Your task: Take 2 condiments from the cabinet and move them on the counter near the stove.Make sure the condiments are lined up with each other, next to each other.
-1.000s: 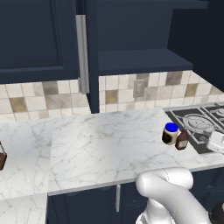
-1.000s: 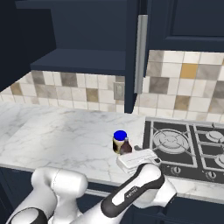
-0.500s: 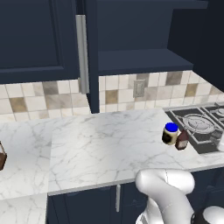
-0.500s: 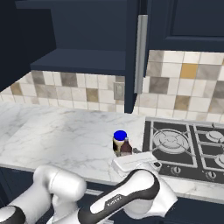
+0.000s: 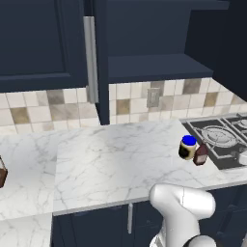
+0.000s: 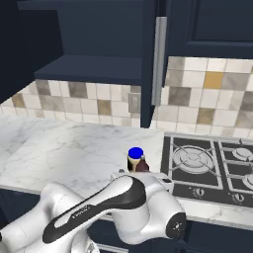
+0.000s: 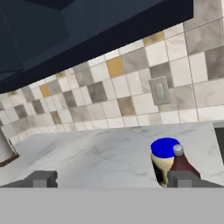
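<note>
White marble counter under navy cabinet, door open, shelf bare. 2 condiments stand on the counter touching, just left of the stove: 1 cream jar, 1 reddish-brown bottle. Left base view adds 1 dark brown object at far left. Hand view: gripper fingers spread wide, holding nothing.

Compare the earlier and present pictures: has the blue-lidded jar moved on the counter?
No. The jar sits beside the bottle at the same spot by the stove's left edge as before.
</note>
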